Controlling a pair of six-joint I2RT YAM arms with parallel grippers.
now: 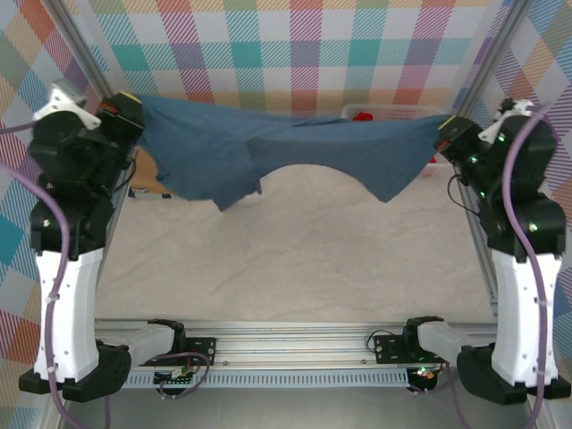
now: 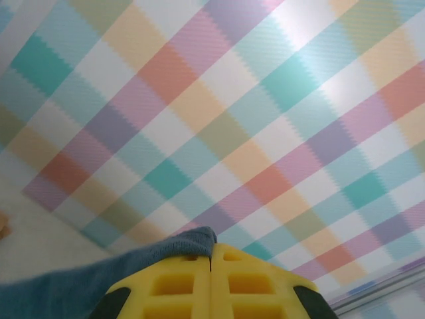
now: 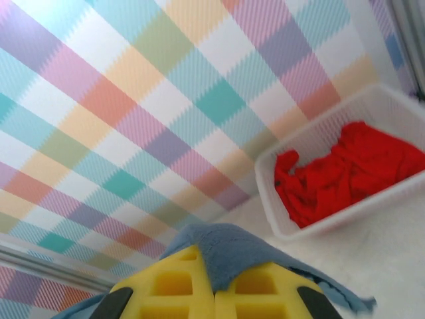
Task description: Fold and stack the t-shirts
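Left claw, up over the tabletop's far left corner, is closed and pinching one end of the blue shirt. In the left wrist view the yellow pads are pressed together with blue cloth coming out at their tips. Tan shirt lies at the left edge of the tabletop, partly hidden behind the left arm and the blue cloth. The blue shirt hangs stretched between both claws along the far edge, off the tabletop, sagging in the middle. Red shirt sits bunched in the white basket near the far right corner. Right claw is closed, clamping the shirt's other end; in the right wrist view blue cloth drapes over its pads, with the red shirt and the basket beyond.
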